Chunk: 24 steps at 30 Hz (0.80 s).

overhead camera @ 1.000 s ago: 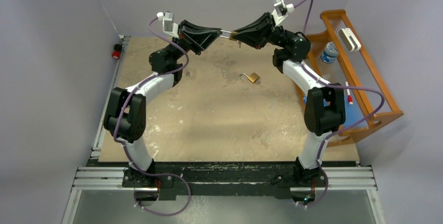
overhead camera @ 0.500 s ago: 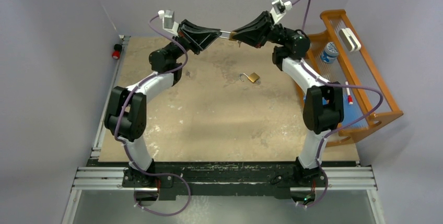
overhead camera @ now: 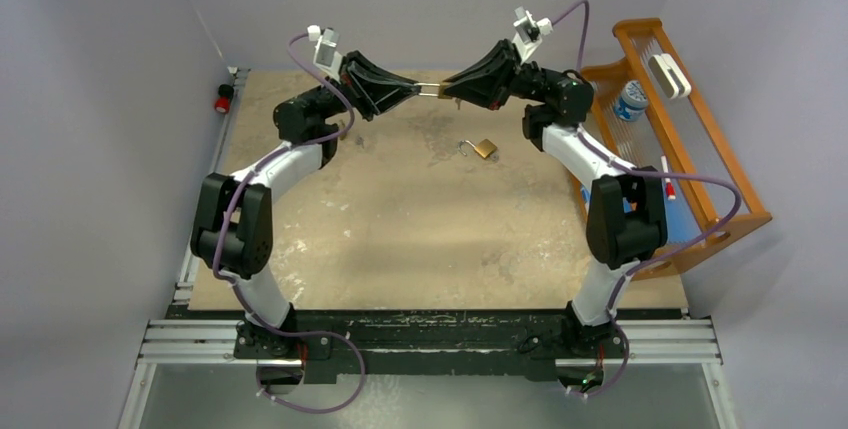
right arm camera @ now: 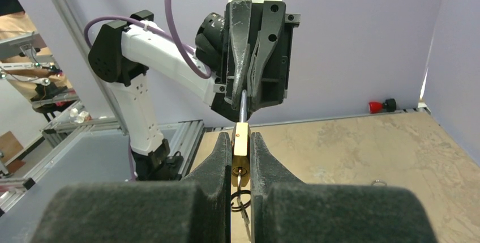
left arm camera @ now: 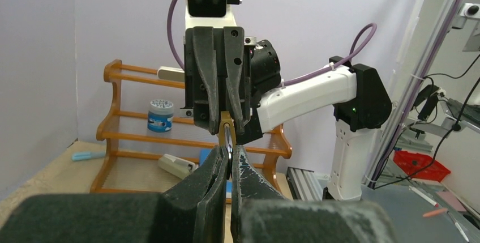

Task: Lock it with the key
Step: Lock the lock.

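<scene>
Padlock [right arm camera: 240,151] in right gripper [right arm camera: 240,137]; left gripper [left arm camera: 228,153] seemingly pinches shackle [right arm camera: 243,109].

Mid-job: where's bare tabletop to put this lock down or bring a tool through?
Bare: the table from its middle to the near rail, between the two arms. Crowded: the far side, where left tool and right tool meet on the held padlock, the loose padlock beside the right arm, and the rack.

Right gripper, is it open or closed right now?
Shut on the brass padlock: in the right wrist view, the right gripper has its fingers pressed against both of the padlock's sides.
</scene>
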Each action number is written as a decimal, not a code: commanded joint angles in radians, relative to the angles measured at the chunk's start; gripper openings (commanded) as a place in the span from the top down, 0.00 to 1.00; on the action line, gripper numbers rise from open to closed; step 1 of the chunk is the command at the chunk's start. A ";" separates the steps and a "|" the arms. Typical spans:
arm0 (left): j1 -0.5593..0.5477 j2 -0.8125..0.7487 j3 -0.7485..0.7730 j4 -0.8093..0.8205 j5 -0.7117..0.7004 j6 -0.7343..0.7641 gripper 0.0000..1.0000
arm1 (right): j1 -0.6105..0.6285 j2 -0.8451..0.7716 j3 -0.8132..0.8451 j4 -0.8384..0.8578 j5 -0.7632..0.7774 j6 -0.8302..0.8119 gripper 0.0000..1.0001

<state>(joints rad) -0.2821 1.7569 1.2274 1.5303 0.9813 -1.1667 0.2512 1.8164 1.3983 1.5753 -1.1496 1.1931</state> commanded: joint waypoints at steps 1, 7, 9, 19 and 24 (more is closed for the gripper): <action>0.089 -0.080 -0.013 0.202 0.004 0.022 1.00 | -0.065 -0.072 0.004 0.157 0.045 0.016 1.00; 0.091 -0.091 -0.014 0.202 -0.004 0.021 1.00 | -0.066 -0.033 0.028 0.198 0.073 0.067 1.00; 0.089 -0.089 -0.012 0.202 -0.006 0.014 1.00 | -0.064 -0.020 0.037 0.205 0.078 0.076 1.00; 0.049 -0.061 0.041 0.155 0.047 0.008 0.65 | -0.030 0.000 0.054 0.198 0.073 0.073 1.00; 0.046 -0.079 0.032 0.080 0.039 0.071 0.57 | -0.027 -0.004 0.051 0.197 0.071 0.073 1.00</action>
<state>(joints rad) -0.2317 1.7348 1.2324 1.5299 1.0218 -1.1500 0.2150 1.8324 1.4044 1.5852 -1.1133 1.2537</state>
